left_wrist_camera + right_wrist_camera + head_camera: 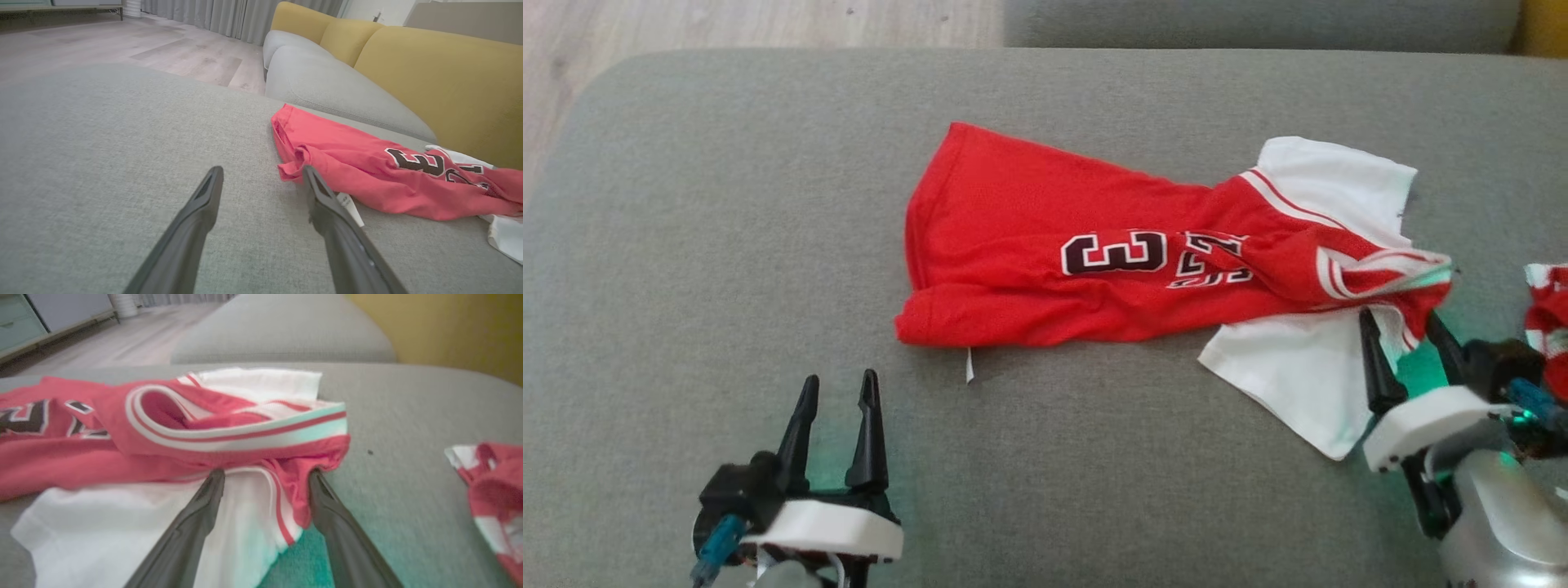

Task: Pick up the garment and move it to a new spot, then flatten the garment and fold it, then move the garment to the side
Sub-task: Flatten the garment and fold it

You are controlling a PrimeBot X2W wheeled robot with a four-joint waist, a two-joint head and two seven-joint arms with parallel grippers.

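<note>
Over the grey cushion, left jaws are hovering spread near the hem of the red garment; right jaws, also spread, are straddling its striped-trim end, pinching nothing.

Garment on cushion, left pincer before it.

Red-and-white jersey lies rumpled on grey sofa seat.

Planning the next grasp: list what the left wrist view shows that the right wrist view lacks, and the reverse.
Left wrist: the left gripper, open, beside the jersey's hem and its white tag. Right wrist: the right gripper, open, over the white sleeve below the striped trim; a second red-and-white cloth. Both: red jersey, grey cushion, yellow sofa back.
</note>
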